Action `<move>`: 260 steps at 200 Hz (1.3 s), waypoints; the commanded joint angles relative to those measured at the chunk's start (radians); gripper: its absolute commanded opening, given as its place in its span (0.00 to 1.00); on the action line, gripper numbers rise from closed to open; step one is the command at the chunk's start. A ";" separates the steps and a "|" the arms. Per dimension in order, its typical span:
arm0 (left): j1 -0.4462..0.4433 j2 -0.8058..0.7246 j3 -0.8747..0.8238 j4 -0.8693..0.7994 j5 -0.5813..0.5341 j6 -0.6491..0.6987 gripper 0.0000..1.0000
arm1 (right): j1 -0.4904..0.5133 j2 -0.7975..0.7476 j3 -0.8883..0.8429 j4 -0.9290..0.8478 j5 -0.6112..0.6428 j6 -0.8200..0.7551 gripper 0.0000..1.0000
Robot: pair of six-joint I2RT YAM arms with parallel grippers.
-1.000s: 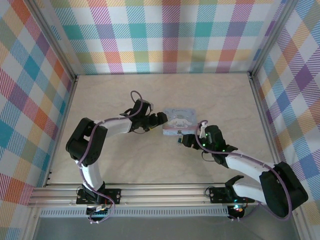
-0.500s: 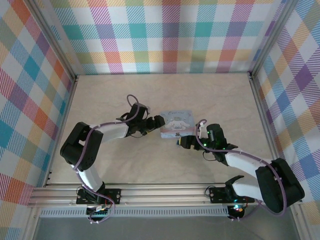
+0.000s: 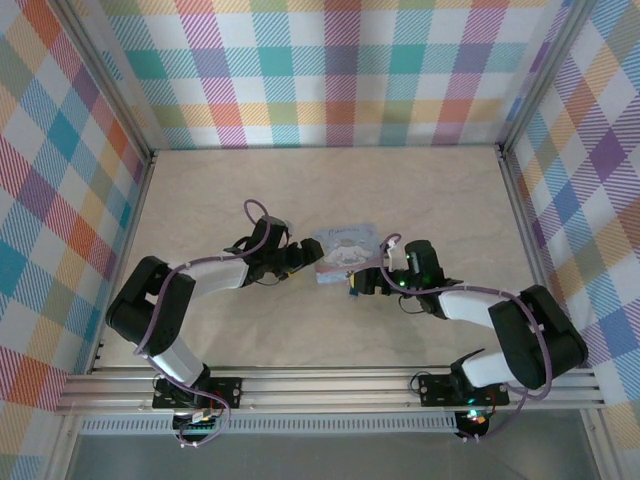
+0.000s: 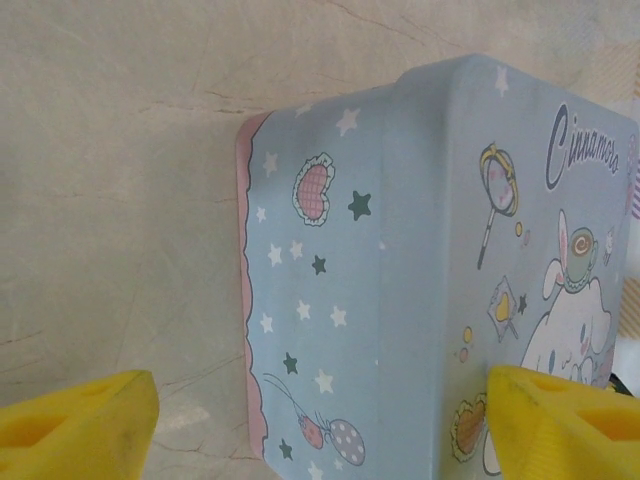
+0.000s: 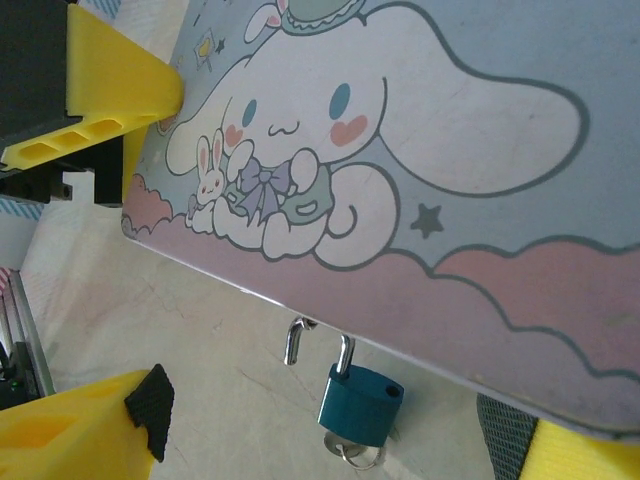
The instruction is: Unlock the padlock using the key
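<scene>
Both jaws-pairs stand apart: left gripper (image 4: 320, 428) holding the Cinnamoroll tin (image 4: 400, 200), right gripper (image 5: 328, 430) flanking the padlock (image 5: 360, 403); next, take the padlock off.

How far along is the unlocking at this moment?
Done: what looks like the key sits in the underside of the padlock, which is hooked at the edge of the tin. In hand: the tin; right gripper open either side of the padlock, left gripper holding the tin. Left: taking the padlock off the tin; the shackle is released.
</scene>
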 commanded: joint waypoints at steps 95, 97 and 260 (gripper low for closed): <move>-0.024 0.022 -0.046 -0.167 -0.064 -0.007 0.84 | 0.043 0.159 0.038 0.198 -0.069 0.013 0.76; -0.024 0.022 -0.047 -0.168 -0.064 -0.006 0.84 | 0.044 0.162 0.039 0.201 -0.073 0.016 0.76; -0.031 0.028 -0.037 -0.175 -0.061 -0.005 0.84 | 0.043 0.223 0.042 0.335 -0.141 0.047 0.59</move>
